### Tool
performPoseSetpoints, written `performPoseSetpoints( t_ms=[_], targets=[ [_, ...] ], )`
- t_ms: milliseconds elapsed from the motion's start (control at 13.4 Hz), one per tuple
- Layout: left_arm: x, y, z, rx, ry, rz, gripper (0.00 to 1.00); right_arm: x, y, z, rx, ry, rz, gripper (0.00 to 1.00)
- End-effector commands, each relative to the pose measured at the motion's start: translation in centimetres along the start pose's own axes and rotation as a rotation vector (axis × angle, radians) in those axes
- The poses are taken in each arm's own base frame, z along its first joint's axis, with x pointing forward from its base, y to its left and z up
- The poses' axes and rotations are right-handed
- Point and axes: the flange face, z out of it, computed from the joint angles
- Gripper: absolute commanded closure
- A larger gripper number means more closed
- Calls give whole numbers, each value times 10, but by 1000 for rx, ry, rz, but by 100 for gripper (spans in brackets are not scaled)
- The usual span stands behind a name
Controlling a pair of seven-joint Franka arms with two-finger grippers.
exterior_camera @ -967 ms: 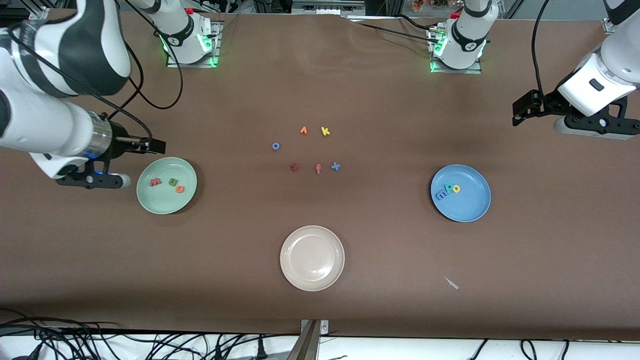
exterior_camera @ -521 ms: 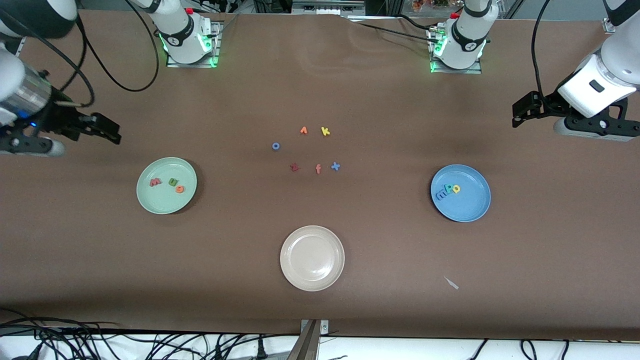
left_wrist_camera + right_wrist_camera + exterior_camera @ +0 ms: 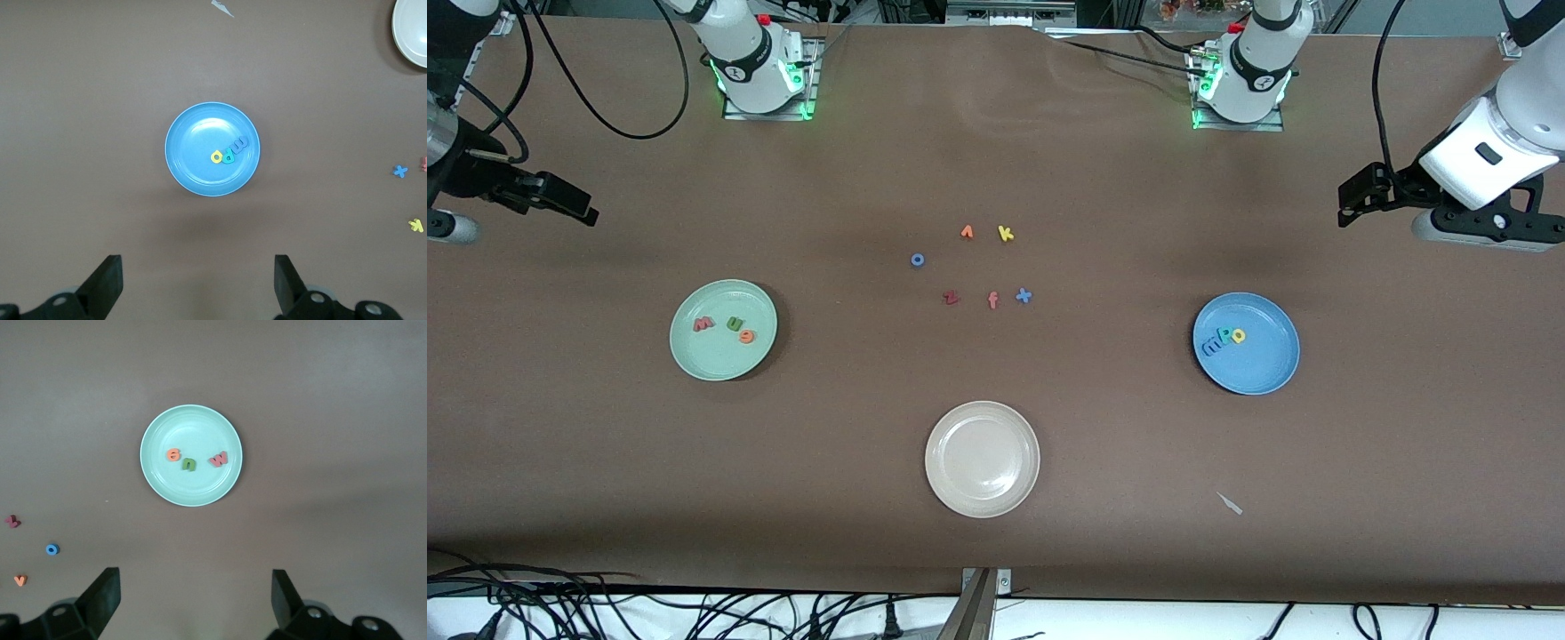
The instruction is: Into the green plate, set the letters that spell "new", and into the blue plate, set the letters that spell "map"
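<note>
The green plate [image 3: 723, 356] lies toward the right arm's end of the table and holds the salmon-red w [image 3: 703, 324], green n [image 3: 734, 324] and orange e [image 3: 747, 335]. The blue plate [image 3: 1263, 364] lies toward the left arm's end and holds the blue m [image 3: 1212, 345], teal p [image 3: 1225, 339] and yellow a [image 3: 1238, 335]. My right gripper [image 3: 193, 583] hangs open and empty over bare table, with the green plate [image 3: 193, 427] in its wrist view. My left gripper [image 3: 198, 267] waits open and empty, looking down on the blue plate [image 3: 197, 133].
A beige plate [image 3: 982, 498] sits nearest the front camera. In the table's middle lie loose letters: a blue o [image 3: 917, 260], an orange one [image 3: 967, 232], yellow k [image 3: 1005, 233], dark red z [image 3: 950, 298], orange-red f [image 3: 992, 300], blue x [image 3: 1024, 296]. A paper scrap [image 3: 1231, 504] lies beside the beige plate.
The right arm has drawn back from beside the green plate, rising toward its end of the table. The left arm and all letters have stayed put.
</note>
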Motion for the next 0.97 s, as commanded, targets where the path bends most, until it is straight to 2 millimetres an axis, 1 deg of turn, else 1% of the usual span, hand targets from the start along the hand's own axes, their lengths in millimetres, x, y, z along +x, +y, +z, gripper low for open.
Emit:
performPoseSetpoints(
  t_ms=[0, 893],
  targets=[
    [4, 1, -6, -17, -4, -5, 0, -3, -6, 2, -12, -12, -8, 0],
    [3, 5, -6, -16, -5, 3, 0, 0, -6, 3, -13, -15, -16, 0]
  ],
)
